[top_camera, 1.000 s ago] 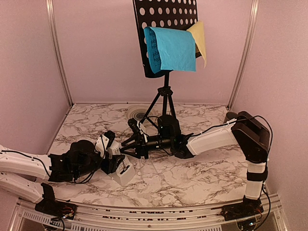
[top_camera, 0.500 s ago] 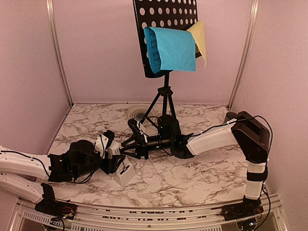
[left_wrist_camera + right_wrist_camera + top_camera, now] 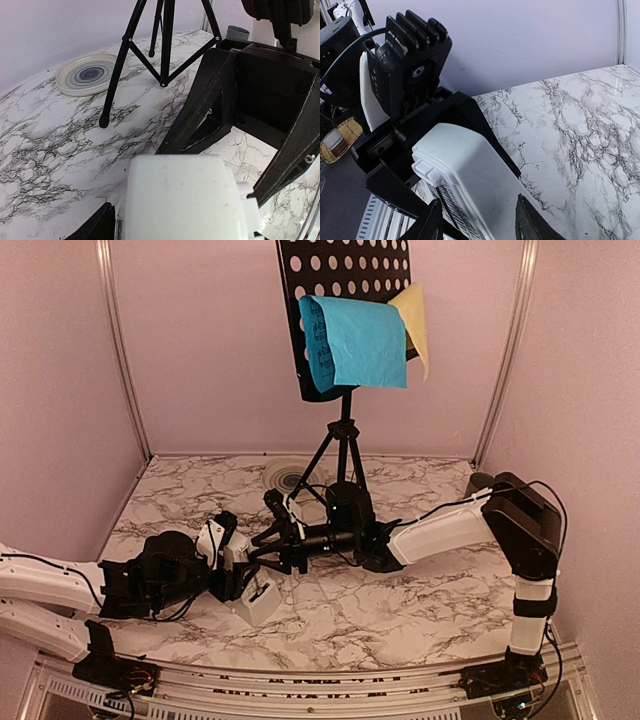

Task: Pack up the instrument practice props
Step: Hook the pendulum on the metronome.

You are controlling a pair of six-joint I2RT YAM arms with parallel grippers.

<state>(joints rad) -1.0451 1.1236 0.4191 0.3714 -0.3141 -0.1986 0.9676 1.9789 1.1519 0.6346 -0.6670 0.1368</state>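
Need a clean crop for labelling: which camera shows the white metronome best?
Right wrist. The metronome fills the lower part of the frame, close and sharp, showing a long side, a smooth end and a striped label. Left wrist shows only one plain white face, cropped at the bottom edge. Top external shows it as a small white shape with no detail.

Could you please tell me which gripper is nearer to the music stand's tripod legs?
Right. The right gripper lies just in front of the tripod legs; the left gripper sits farther out, toward the near-left.

Upright black stand (image 3: 345, 270) holds blue page (image 3: 365, 340), yellow page (image 3: 418, 320); white metronome (image 3: 255, 600) below.
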